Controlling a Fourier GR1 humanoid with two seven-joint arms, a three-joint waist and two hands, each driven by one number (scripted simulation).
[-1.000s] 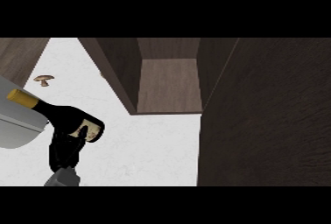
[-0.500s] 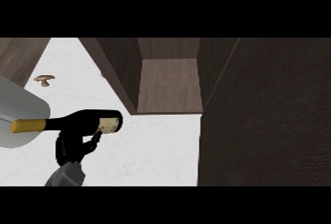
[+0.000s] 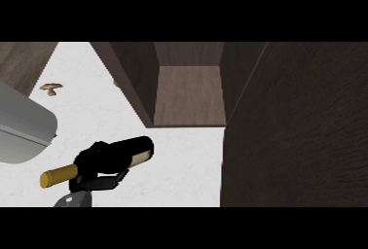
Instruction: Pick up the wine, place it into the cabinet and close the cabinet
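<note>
Grey metal, curved and cut off by the view's left edge, is seen at the left as a large rounded object [image 3: 22, 126] that cannot be identified. Beyond it, a small brown mushroom [image 3: 50, 88] lies on the white speckled counter [image 3: 179, 165]. Lower down, the dark wine bottle with a yellow-capped neck [image 3: 133, 148] is held tilted above the counter, neck toward the left, body toward the cabinet. The black left hand [image 3: 97, 168] is curled round the bottle's middle, hiding much of it, and only a short grey stretch of forearm is shown at the lower edge. Just beyond the bottle, the open dark brown wooden cabinet [image 3: 188, 97] is seen, its lighter inner floor bare. At the right, the dark wooden cabinet door [image 3: 302, 136] fills the view. The right hand is not shown.
</note>
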